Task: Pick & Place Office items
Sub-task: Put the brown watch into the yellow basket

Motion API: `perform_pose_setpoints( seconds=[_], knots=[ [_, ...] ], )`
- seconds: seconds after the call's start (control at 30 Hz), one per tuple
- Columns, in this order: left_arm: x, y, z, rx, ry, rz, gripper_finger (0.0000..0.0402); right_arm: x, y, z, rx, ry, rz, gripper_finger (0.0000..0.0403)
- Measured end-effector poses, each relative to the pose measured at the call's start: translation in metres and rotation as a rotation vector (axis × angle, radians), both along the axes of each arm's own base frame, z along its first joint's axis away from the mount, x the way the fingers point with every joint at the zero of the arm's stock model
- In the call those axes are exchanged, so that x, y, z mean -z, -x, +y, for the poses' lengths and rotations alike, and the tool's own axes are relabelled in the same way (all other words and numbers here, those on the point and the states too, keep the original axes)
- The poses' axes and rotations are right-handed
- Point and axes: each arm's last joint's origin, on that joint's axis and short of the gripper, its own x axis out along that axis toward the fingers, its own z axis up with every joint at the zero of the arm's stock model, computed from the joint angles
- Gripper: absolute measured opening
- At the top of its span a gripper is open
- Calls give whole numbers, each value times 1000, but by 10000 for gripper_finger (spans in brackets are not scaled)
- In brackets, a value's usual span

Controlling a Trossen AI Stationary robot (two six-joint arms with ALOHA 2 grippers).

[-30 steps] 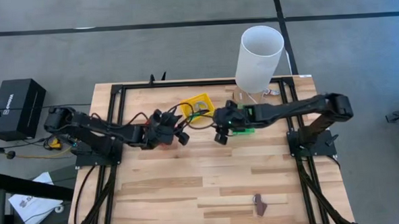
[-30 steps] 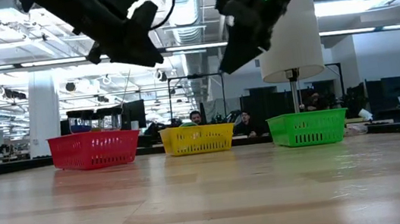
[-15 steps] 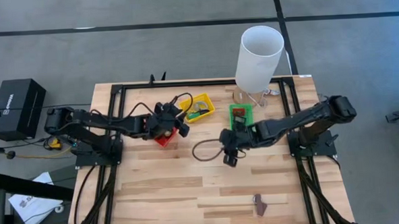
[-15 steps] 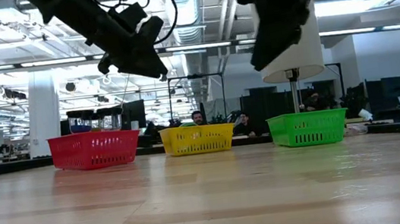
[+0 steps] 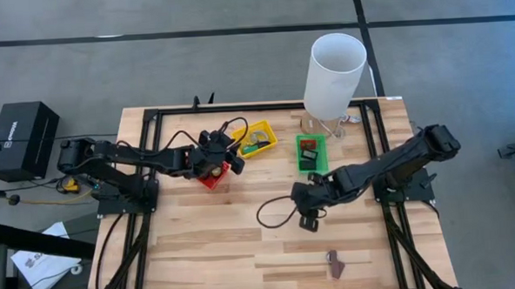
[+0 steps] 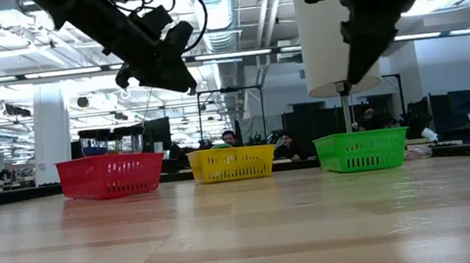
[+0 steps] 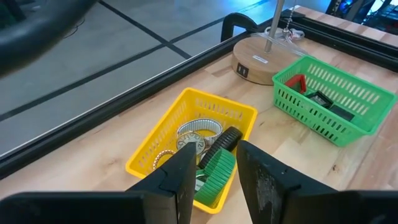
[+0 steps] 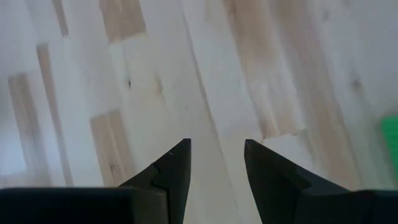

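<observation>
My left gripper (image 5: 232, 161) hangs open above the red bin (image 5: 211, 180), pointing toward the yellow bin (image 7: 163, 144). That bin holds silvery rings (image 7: 199, 133), a black disc (image 7: 226, 139) and a green ring (image 7: 216, 174). The green bin (image 7: 348, 118) holds a red block (image 7: 297, 81) and dark pieces (image 7: 323, 101). My right gripper (image 5: 307, 219) is open and tipped down over bare table boards (image 8: 205, 74), nothing between its fingers. A brown clip (image 5: 335, 263) lies flat on the table near the front edge, well beyond the right gripper.
A tall white cylinder (image 5: 334, 71) on a round wooden base (image 7: 260, 57) stands at the far edge behind the green bin (image 5: 311, 153). A black frame (image 5: 265, 108) runs along the table's far edge and sides. A loose cable (image 5: 274, 215) loops beside the right gripper.
My right gripper has swung from above the green bin toward the table's near edge, tipping further downward. My left gripper has shifted a little toward the far edge, uncovering the red bin beneath it.
</observation>
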Motion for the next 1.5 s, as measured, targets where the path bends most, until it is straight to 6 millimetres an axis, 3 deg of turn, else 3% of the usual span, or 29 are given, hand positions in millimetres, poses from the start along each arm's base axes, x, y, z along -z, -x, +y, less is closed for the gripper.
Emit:
perform_pose_setpoints(
  seconds=[0.27, 0.57, 0.73, 1.13, 1.5],
  knots=[
    [-1, -1, 0, 7, 4, -9, 111, 7, 2, -1, -12, -57, 83, 147],
    [-1, -1, -1, 30, 19, -13, 111, 9, 13, -2, 47, -170, 230, 214],
    [-1, -1, -1, 30, 19, -12, 111, 9, 18, 8, 111, -272, 290, 238],
    [0, -1, -1, 29, 19, -12, 111, 9, 29, 32, 218, -368, 364, 240],
    [0, -1, -1, 29, 19, -12, 111, 9, 38, 50, 451, -442, 420, 240]
  ],
)
